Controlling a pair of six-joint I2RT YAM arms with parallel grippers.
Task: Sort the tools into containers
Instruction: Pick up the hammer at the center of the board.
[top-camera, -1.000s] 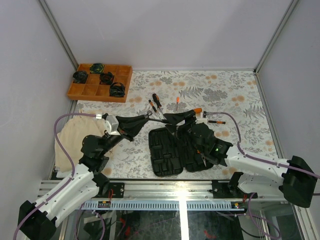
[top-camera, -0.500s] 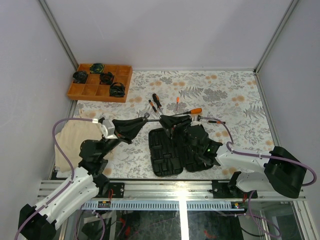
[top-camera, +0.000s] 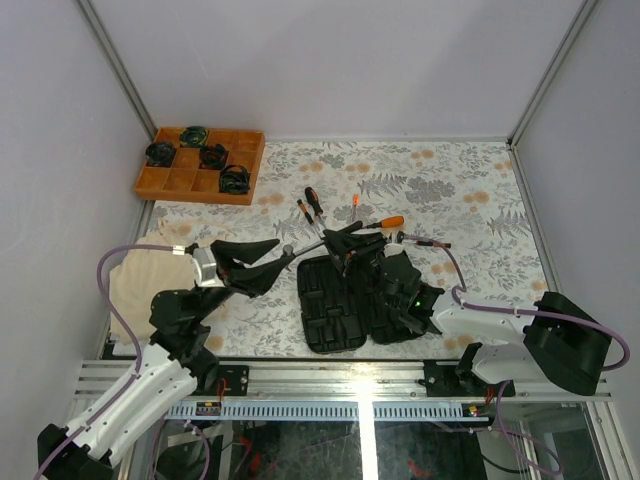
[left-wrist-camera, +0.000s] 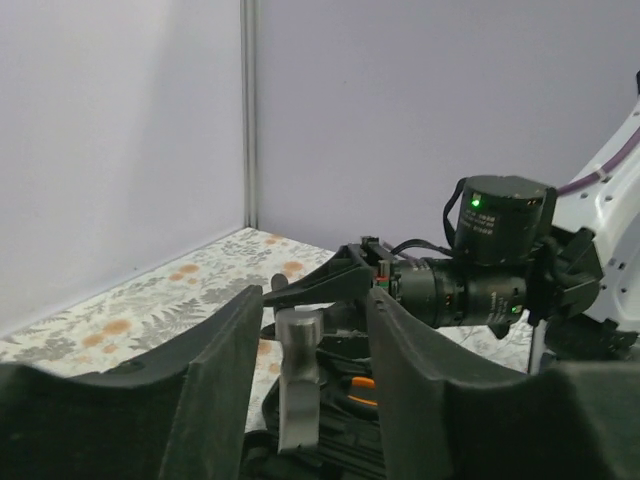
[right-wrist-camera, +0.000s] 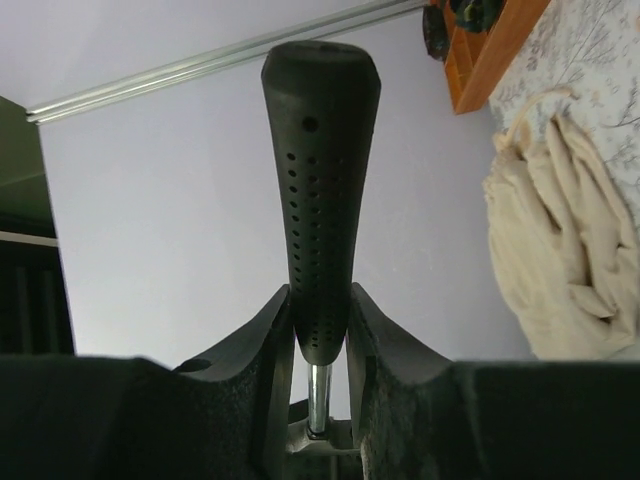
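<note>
My right gripper (top-camera: 345, 240) is shut on the black perforated handle (right-wrist-camera: 320, 200) of the little hammer and holds it above the open black tool case (top-camera: 335, 300). The hammer's steel head (left-wrist-camera: 298, 375) hangs between the open fingers of my left gripper (top-camera: 283, 256), with gaps on both sides. In the right wrist view the right gripper (right-wrist-camera: 320, 300) clamps the handle's lower end. Several orange-and-black screwdrivers (top-camera: 313, 200) lie on the table beyond the case, one of them longer (top-camera: 385, 222). An orange-handled tool (left-wrist-camera: 362, 385) lies in the case.
An orange gridded tray (top-camera: 200, 165) with round coiled items stands at the back left. A beige cloth (top-camera: 140, 280) lies at the left edge beside my left arm. Purple walls enclose the floral table (top-camera: 450, 180).
My left arm has drawn back towards the near left. My right gripper has closed on the hammer, over the case's back edge.
</note>
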